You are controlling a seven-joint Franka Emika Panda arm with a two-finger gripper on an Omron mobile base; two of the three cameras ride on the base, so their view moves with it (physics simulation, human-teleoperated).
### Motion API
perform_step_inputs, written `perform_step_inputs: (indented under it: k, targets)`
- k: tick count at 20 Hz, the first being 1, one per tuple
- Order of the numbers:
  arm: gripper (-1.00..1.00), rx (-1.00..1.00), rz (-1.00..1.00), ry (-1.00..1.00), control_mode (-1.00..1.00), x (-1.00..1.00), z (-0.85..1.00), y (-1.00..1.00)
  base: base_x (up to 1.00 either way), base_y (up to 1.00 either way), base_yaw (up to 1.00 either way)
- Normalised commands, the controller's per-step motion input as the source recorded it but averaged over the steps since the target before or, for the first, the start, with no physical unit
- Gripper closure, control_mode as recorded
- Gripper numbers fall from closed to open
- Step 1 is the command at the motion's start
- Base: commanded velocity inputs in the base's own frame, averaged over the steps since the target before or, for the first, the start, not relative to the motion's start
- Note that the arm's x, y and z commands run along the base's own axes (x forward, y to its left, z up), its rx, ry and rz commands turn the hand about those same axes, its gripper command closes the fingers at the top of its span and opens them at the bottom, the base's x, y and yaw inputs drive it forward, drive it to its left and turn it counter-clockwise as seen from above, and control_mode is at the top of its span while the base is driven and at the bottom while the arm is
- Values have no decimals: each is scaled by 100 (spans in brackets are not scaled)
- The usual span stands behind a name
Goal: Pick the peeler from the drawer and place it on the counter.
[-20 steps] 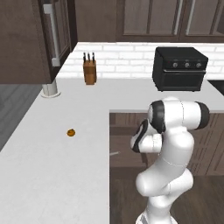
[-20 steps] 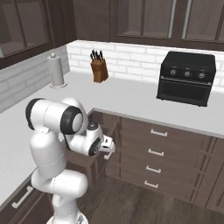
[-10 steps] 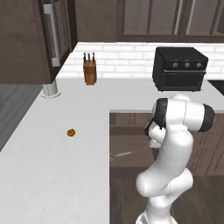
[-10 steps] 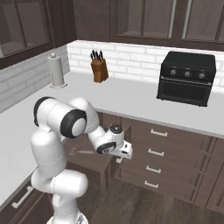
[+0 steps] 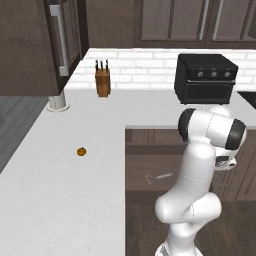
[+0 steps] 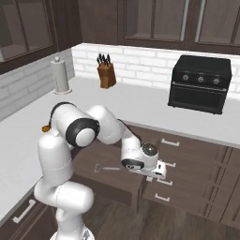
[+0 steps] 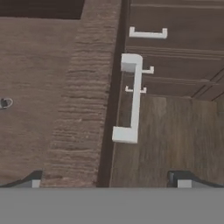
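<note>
I have the gripper [image 6: 159,172] hanging just outside the open drawer [image 6: 93,154], over its front panel and bar handle [image 7: 133,98]; in the hand view the two fingertips [image 7: 181,179] stand wide apart with nothing between them.

The peeler [image 6: 107,168] lies flat on the drawer floor, well back from the front panel and roughly midway along it. From the claw it lies back inside the drawer, toward the arm's own base, so I judge the next move as a pull-back over the panel and then a descent. Its long axis runs roughly at right angles to the front panel, with the Y-head at the end farther from the claw (in the left base view I see the peeler [image 5: 159,176] beside the arm's body).

The counter [image 5: 60,175] is a pale L-shaped slab running along the drawer's side, with a small orange-brown object [image 5: 81,151] on its open stretch; a knife block [image 5: 103,80], toaster oven [image 5: 205,78] and paper-towel roll [image 6: 62,76] sit toward the back wall.
</note>
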Motion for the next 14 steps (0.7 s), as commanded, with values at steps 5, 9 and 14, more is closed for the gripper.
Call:
perform_step_inputs:
  k: [5,9,14]
  targets:
    - [-100,18,-1,18,-100,0,100,-27,0,0,0]
    - [-100,24,9,6,-100,15,100,2,0,0,0]
    - [-100,11,4,1,-100,17,100,4,0,0,0]
